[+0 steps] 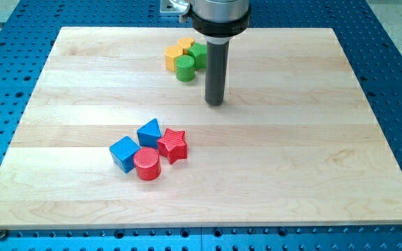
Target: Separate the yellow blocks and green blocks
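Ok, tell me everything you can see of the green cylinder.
The green cylinder stands upright near the view's top, flat round face up, ridged sides, plastic-looking. It is the front piece of the yellow-green cluster: a yellow block touches it on the view's left, and another green block sits close behind on the right. My tip is below and to its right, not touching.

Red blocks [160,156], blue blocks [136,143], board [292,153]

arm: one straight dark rod hangs upright from a wider dark collar at the view's top
my tip [216,103]: the rod's lower end, down at the surface, nothing touching it
rod: vertical, no tilt visible
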### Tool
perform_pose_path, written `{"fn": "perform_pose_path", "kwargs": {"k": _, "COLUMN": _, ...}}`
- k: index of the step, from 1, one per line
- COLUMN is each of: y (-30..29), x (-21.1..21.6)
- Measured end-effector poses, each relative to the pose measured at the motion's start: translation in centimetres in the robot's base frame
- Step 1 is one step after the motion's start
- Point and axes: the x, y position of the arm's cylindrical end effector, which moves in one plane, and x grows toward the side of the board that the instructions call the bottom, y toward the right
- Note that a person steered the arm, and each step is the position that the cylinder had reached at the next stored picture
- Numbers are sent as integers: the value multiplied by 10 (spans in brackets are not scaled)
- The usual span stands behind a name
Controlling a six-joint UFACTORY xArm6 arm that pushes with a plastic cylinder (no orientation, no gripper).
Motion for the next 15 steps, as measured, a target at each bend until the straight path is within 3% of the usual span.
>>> {"fn": "perform_pose_path", "kwargs": {"k": 4, "y": 17, "x": 15}}
{"fn": "perform_pose_path", "kwargs": {"k": 5, "y": 96, "x": -28}}
{"fn": "perform_pose_path", "kwargs": {"k": 7, "y": 120, "x": -163}}
{"fn": "perform_pose_path", "kwargs": {"k": 9, "y": 55, "x": -197}}
{"fn": "perform_pose_path", "kwargs": {"k": 10, "y": -9, "x": -184}}
{"fn": "perform_pose_path", "kwargs": {"k": 12, "y": -38, "x": -110}}
{"fn": "perform_pose_path", "kwargs": {"k": 14, "y": -54, "x": -124}}
{"fn": "perform_pose_path", "kwargs": {"k": 15, "y": -117, "x": -121}}
